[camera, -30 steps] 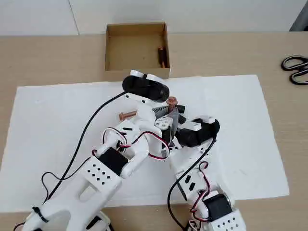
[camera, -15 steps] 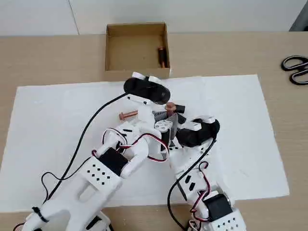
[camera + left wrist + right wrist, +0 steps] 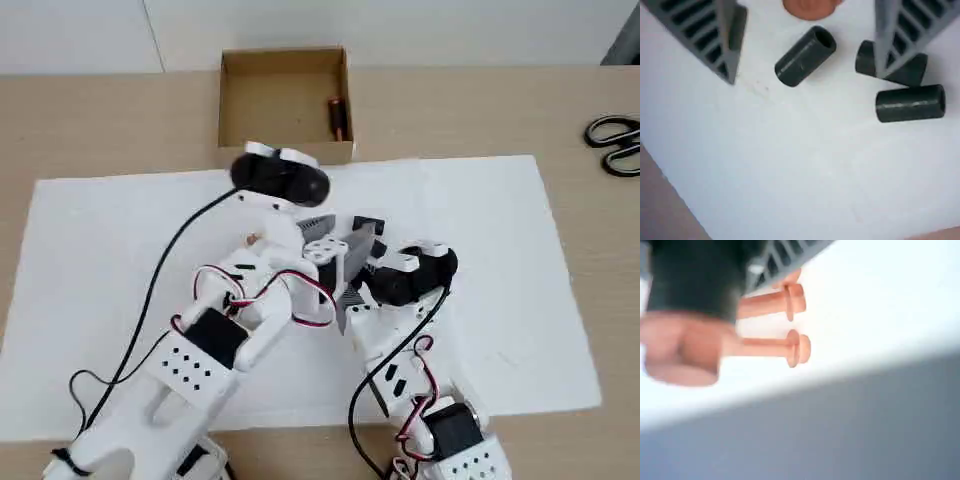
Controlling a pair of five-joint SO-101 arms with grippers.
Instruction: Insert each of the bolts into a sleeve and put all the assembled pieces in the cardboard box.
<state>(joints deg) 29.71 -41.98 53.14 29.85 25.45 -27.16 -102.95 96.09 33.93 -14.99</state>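
Observation:
My left gripper (image 3: 807,72) hangs open over the white sheet, its grey fingers (image 3: 715,40) wide apart. Below it lie three black sleeves: one (image 3: 805,56) between the fingers, two more (image 3: 910,102) (image 3: 870,57) beside the far finger. A copper bolt head (image 3: 810,7) shows at the edge. My right gripper (image 3: 362,240) sits mid-sheet, shut on a black sleeve (image 3: 690,275) with a copper bolt (image 3: 680,350) sticking out of it. Three loose copper bolts (image 3: 772,302) (image 3: 770,347) lie on the sheet beyond it. The cardboard box (image 3: 232,100) holds one assembled piece (image 3: 337,118).
The white sheet (image 3: 500,260) covers the middle of the wooden table. Both arms cross near its centre, close together. Black scissors (image 3: 615,140) lie at the far right edge. The box stands just past the sheet's back edge.
The left gripper lowered a copper bolt toward the sleeve held by the right gripper, then let go and swung left. The right arm stayed still.

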